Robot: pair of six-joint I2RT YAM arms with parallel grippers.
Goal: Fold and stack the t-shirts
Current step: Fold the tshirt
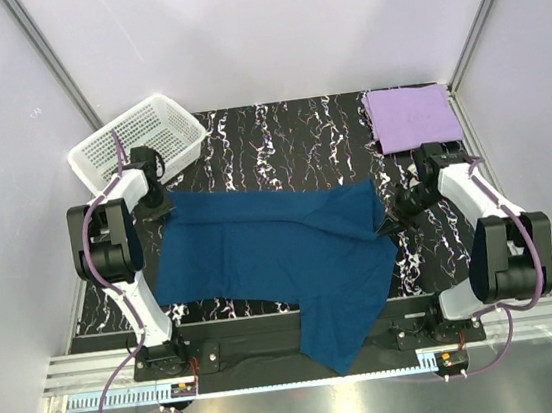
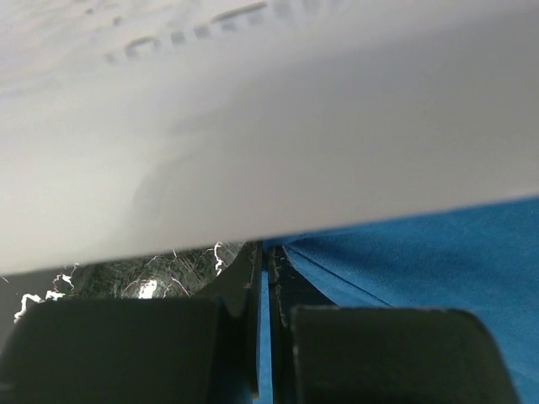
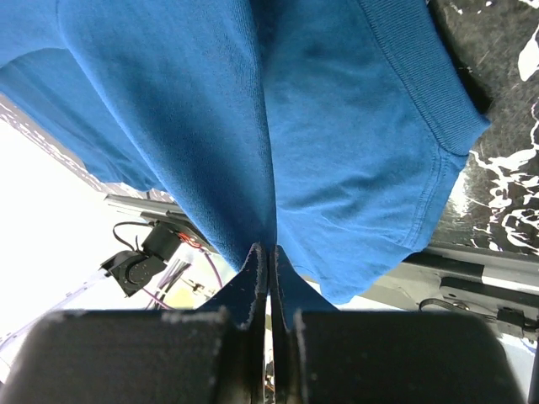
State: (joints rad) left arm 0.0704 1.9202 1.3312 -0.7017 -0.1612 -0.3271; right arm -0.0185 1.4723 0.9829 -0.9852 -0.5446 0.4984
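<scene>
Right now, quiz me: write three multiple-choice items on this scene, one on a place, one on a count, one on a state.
1. The lavender shirt lies at the table's: A far right corner; B far left corner; C near edge.
2. Shirts in view: A one; B two; C three.
3. The right gripper is: A open; B shut on nothing; C shut on the blue shirt.
Answers: A, it lies folded at the far right; B, one lavender, one blue; C, blue cloth is pinched between its fingers.
</scene>
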